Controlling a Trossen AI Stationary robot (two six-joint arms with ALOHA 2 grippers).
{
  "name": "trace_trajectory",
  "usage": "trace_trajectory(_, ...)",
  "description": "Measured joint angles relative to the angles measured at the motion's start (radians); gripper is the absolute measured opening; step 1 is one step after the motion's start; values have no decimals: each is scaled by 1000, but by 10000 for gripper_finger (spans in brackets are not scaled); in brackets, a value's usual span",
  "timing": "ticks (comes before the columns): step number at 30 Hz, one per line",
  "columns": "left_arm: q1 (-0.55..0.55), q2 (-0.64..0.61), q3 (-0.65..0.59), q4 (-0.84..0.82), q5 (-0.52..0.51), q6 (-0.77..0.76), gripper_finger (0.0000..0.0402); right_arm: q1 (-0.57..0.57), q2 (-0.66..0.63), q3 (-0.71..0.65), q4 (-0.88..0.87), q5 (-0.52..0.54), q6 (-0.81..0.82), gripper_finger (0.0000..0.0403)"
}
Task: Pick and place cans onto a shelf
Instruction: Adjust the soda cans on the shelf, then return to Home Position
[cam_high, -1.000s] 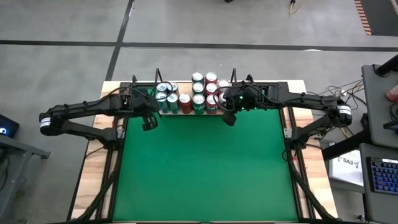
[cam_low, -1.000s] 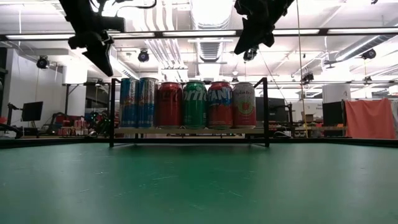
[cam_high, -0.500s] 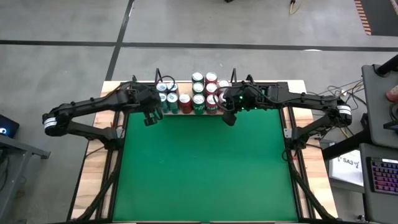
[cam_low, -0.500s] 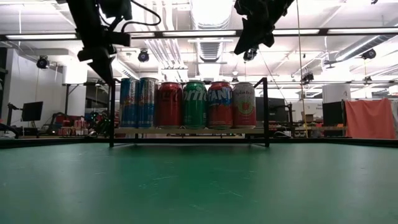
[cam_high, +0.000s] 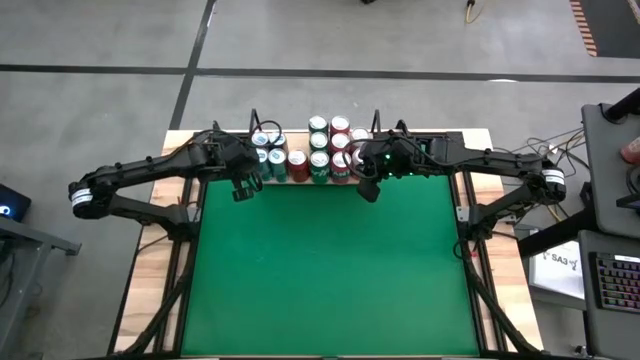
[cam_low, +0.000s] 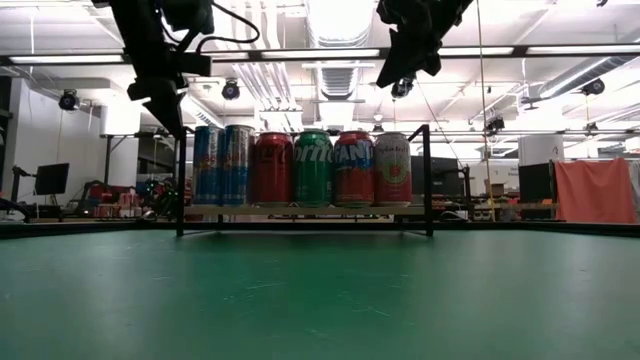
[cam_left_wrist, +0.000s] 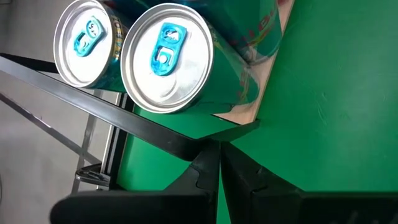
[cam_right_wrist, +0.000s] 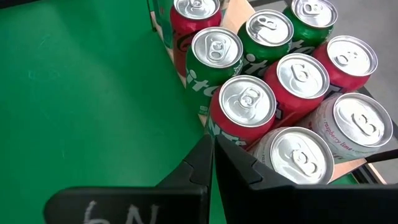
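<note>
Both arms raised over desk (cam_high: 320, 270) far edge. Left gripper (cam_high: 241, 190) closed, empty; right gripper (cam_high: 367, 188) closed, empty.

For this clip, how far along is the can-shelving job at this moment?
It looks finished or nearly so: the cans stand in rows on the shelf, and none shows on the green table. Nothing is in hand: the left gripper and right gripper hover shut and empty at the shelf's front edge.

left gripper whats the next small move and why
Probably lift the left gripper back from the shelf: it is shut and empty, the cans already stand there, none show on the green table, and the right gripper hangs shut too.
</note>
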Motion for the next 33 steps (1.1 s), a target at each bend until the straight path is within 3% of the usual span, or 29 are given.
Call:
trace_trajectory(11, -22, -49, 0, -26, 48, -92, 0, 43, -6, 0, -1, 0, 0, 9)
trace_trajectory(17, -167, -197, -12, 14, 147, -200, 0, 141, -52, -68, 154, -2, -57, 9)
trace_trajectory(26, -541, -546, -292, 448, 126, -210, 0, 174, -267, -373, 468, -39, -98, 9)
trace_trajectory(33, -584, -752, -479, 592, 71, -122, 0, 161, -467, -598, 624, -63, -90, 9)
